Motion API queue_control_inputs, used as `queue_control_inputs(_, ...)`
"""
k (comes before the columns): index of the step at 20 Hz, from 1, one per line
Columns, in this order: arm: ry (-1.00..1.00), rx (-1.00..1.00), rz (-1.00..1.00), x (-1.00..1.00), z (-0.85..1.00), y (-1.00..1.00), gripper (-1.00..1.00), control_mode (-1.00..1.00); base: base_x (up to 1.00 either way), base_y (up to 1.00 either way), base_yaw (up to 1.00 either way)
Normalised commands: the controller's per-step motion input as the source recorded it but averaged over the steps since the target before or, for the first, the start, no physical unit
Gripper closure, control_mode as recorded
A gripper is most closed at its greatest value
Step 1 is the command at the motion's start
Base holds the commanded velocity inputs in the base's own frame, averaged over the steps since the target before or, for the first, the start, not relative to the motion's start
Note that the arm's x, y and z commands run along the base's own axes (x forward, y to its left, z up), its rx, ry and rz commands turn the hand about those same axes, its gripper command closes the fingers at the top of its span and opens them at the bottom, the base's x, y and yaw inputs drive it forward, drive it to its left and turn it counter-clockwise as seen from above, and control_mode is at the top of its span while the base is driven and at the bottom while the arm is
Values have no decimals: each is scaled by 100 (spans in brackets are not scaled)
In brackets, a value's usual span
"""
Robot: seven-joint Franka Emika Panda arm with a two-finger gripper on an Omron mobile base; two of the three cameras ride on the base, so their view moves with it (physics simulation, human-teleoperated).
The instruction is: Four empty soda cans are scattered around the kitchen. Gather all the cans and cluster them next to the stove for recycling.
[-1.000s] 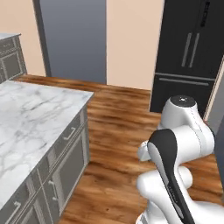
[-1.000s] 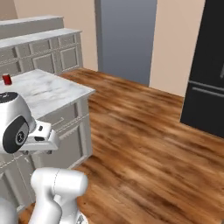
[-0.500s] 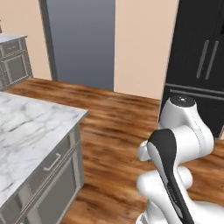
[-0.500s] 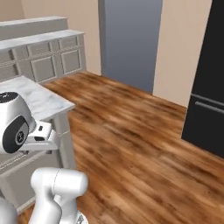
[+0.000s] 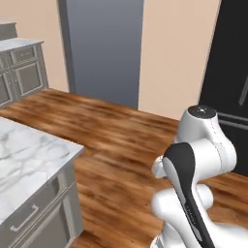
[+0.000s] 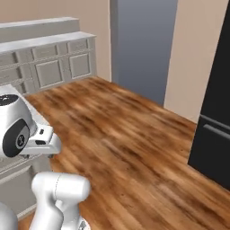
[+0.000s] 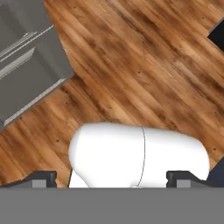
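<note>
The soda cans and the stove are out of view. In the hand view my gripper (image 7: 111,180) points down at the wooden floor, over the robot's own white body. Its two dark fingertips (image 7: 43,178) stand far apart at the bottom corners with nothing between them, so it is open and empty. The arm is folded close to the base in both base views.
A marble-topped island (image 5: 29,164) with grey drawers is at the lower left, and its grey cabinet side (image 7: 26,57) shows under the hand. A black refrigerator (image 5: 232,87) stands to the right, a grey doorway (image 5: 104,48) ahead, and grey wall cabinets (image 6: 49,67) at the far left. Open wooden floor (image 6: 134,148) lies between.
The whole picture has shifted, so the base has driven. The island slid toward the lower left, and the red can on it left the right base view. The arm's pose is unchanged.
</note>
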Motion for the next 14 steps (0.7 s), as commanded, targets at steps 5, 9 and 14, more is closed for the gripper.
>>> queue_control_inputs(5, 0, 0, 0, 0, 0, 0, -100, 100, 100, -51, 29)
queue_control_inputs(9, 0, 0, 0, 0, 0, 0, -100, 100, 100, -46, 30)
queue_control_inputs(14, 0, 0, 0, 0, 0, 0, -100, 100, 100, -39, 32)
